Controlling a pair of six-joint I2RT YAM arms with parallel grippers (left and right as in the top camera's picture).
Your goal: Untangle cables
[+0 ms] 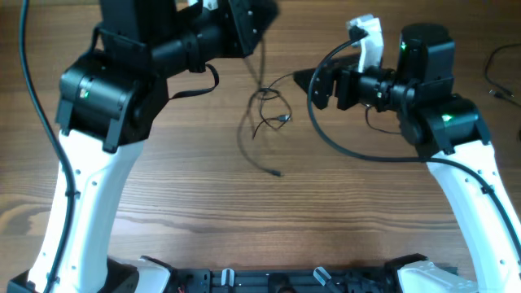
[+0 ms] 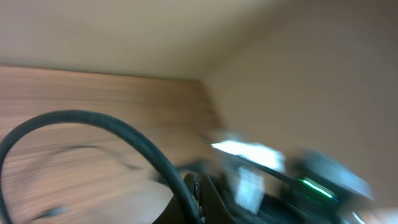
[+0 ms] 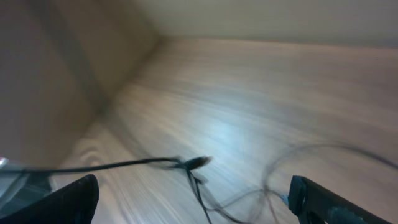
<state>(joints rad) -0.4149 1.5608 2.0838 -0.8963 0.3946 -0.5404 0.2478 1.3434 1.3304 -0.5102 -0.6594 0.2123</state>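
Counter [image 1: 163, 187] of streaked, matte wood lies under everything. Left hand [image 1: 248, 28] is closed up high; a thin strand seems to rise to it, though a grip cannot be confirmed. Right hand [image 3: 196, 202] is spread wide beside the cables [image 1: 267, 110], limp dark loops knotted mid-counter. One strand is best pinched near the knot and drawn out slowly, so loops are loosened, not cinched. A small stiff plug [image 1: 284, 119] trails free.
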